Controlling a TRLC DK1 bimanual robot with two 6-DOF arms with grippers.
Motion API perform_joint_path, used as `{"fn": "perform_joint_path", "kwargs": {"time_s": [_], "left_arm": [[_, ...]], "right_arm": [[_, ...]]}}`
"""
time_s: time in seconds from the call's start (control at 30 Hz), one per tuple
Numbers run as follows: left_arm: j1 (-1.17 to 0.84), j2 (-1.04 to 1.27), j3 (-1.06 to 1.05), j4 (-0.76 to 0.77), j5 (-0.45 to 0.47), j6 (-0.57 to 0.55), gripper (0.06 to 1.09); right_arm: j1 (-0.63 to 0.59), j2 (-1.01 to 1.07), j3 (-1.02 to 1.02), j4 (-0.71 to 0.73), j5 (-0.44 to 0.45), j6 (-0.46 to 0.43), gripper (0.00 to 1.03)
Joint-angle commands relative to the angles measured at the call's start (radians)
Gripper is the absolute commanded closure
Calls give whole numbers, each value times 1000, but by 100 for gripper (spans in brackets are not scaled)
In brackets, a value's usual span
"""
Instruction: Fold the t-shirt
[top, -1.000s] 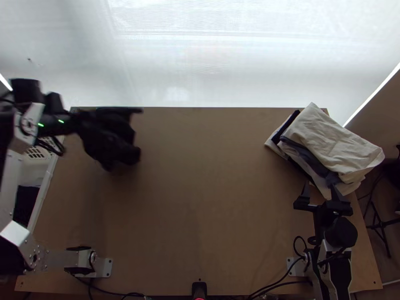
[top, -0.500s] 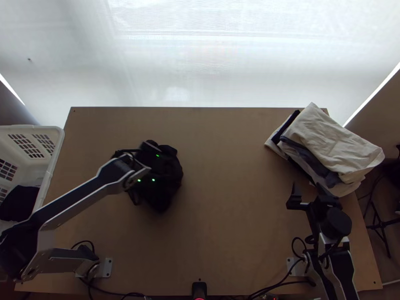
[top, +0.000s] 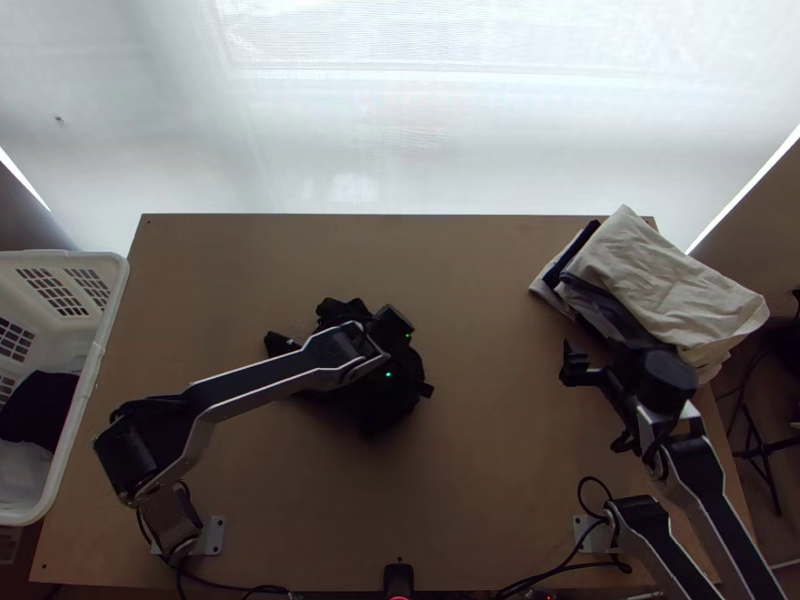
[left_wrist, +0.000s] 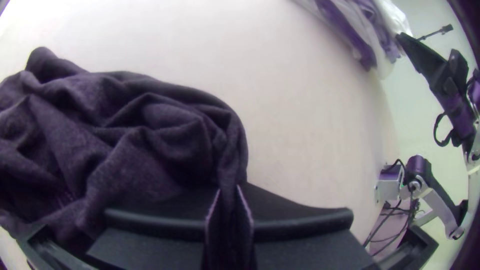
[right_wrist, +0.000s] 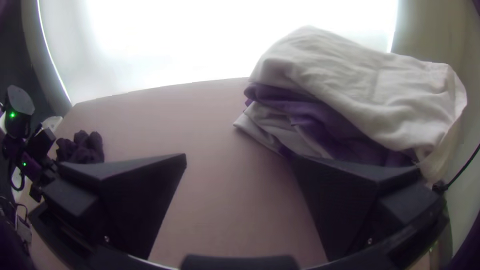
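The black t-shirt (top: 375, 412) lies bunched near the middle of the table, under my left gripper (top: 393, 324). In the left wrist view the left gripper (left_wrist: 228, 191) is shut on a narrow fold of the dark t-shirt (left_wrist: 125, 135), whose crumpled bulk spreads to one side of the fingers. My right gripper (top: 593, 352) is beside the near-left edge of the folded pile. The right wrist view has the right gripper (right_wrist: 239, 156) open, with bare table between its fingers, and part of the t-shirt (right_wrist: 81, 149) far off.
A stack of folded cloths (top: 665, 285), cream one on top, lies at the table's far right. A white basket (top: 97, 375) with dark and light cloth inside stands at the left edge. Bare tabletop (top: 470, 270) stretches between t-shirt and stack.
My left gripper has carried the t-shirt from the far left to the middle of the table and nearer the bases. The right gripper has shifted a little left and up the picture.
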Motion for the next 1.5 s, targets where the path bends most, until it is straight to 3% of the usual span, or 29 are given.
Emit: {"fn": "perform_joint_path", "kwargs": {"time_s": [0.0,0.1,0.17,0.2,0.3,0.33,0.4,0.53,0.8,1.07,1.23,1.47], "left_arm": [[-42,72,145,12,33,-6,95],[-36,27,159,18,53,-8,61],[-33,7,154,27,71,-5,16],[-27,9,153,25,114,-2,10],[7,3,147,4,208,-19,9],[21,-10,141,1,211,-22,10],[54,-60,113,2,222,-17,9],[173,-169,65,6,223,-5,10],[413,-369,-27,-21,236,101,10],[547,-424,-86,-24,219,142,10],[593,-433,-108,-14,213,139,10],[654,-464,-137,6,114,159,10]], "right_arm": [[-14,226,156,-96,-53,63,4],[-23,302,194,-142,-84,84,4],[-37,331,209,-140,-87,84,4],[-49,348,218,-140,-90,86,4],[-80,409,272,-166,-84,64,4],[-90,423,295,-194,-84,29,5],[-107,404,324,-265,-89,-124,4],[-101,433,433,-370,-121,-147,4],[361,555,582,-640,-122,-155,4],[753,665,720,-702,-126,-204,4],[853,786,815,-703,-133,-227,4],[901,1001,976,-702,-153,-295,7]]}}
